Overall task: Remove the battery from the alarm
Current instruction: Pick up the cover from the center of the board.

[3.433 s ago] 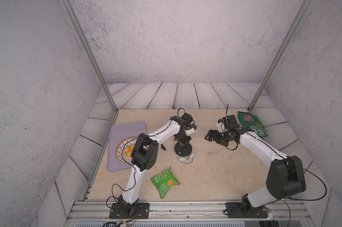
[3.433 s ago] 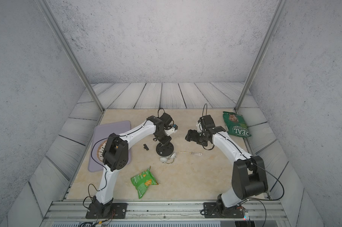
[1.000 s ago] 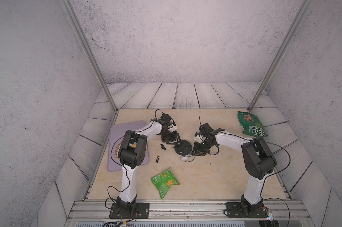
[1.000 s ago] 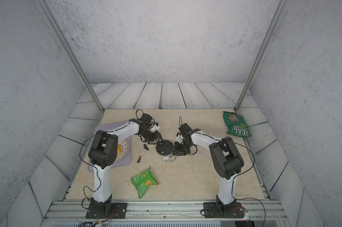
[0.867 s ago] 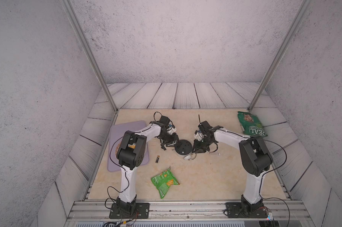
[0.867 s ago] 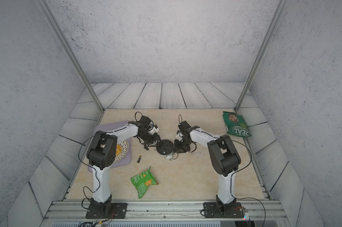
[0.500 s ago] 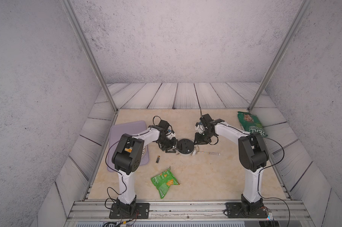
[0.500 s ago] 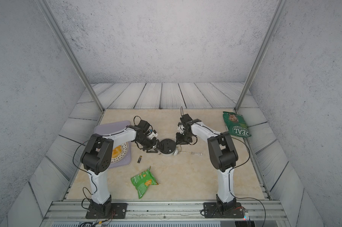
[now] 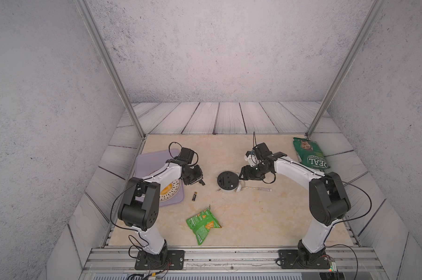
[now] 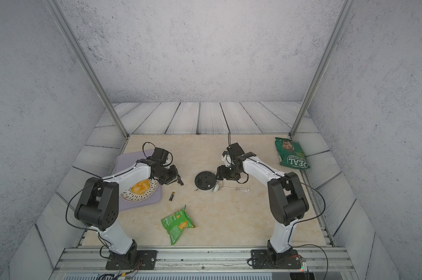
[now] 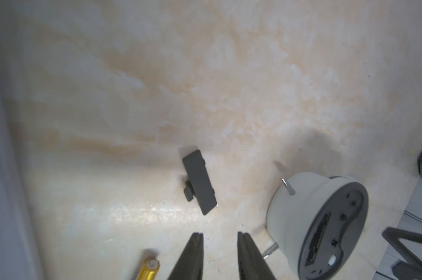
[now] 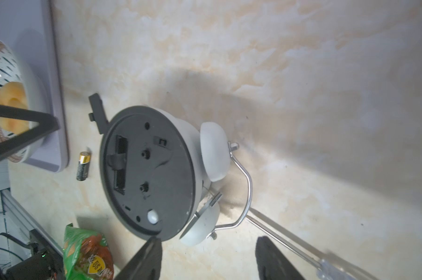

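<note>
The left wrist view's edge cuts off the battery (image 11: 148, 269), only its gold end showing; it lies on the marbled tabletop (image 9: 253, 218) at 8 o'clock of the alarm (image 9: 227, 182), apart from it. The alarm's face is hidden, its round black back upward. The left pincer (image 11: 219, 234) stands narrowly spread, the right pincer (image 12: 207, 240) wide, both empty.
</note>
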Motion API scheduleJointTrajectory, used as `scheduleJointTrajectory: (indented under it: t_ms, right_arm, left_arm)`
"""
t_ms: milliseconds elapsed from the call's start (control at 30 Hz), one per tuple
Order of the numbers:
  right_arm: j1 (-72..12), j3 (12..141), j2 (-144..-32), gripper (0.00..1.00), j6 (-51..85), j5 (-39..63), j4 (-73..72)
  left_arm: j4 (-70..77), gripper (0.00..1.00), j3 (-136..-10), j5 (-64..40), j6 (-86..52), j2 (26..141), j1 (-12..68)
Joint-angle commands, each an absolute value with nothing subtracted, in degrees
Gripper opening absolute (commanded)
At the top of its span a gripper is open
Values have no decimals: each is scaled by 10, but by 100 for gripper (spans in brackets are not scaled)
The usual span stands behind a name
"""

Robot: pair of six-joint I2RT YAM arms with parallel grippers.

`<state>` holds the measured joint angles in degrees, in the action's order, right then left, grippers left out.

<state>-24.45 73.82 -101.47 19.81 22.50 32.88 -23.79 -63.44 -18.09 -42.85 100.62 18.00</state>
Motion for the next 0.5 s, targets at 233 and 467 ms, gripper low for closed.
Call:
scheduleJointTrajectory:
  t_ms: [233,467]
  right_arm:
    - [-238,692,-965,71,220,240,289]
    - [-238,688,-965,70,225,239,290]
  left_arm:
    - [-153,19,-598,-145,-460,1056,161]
    - [-116,19,-588,-177,-466,1081,152]
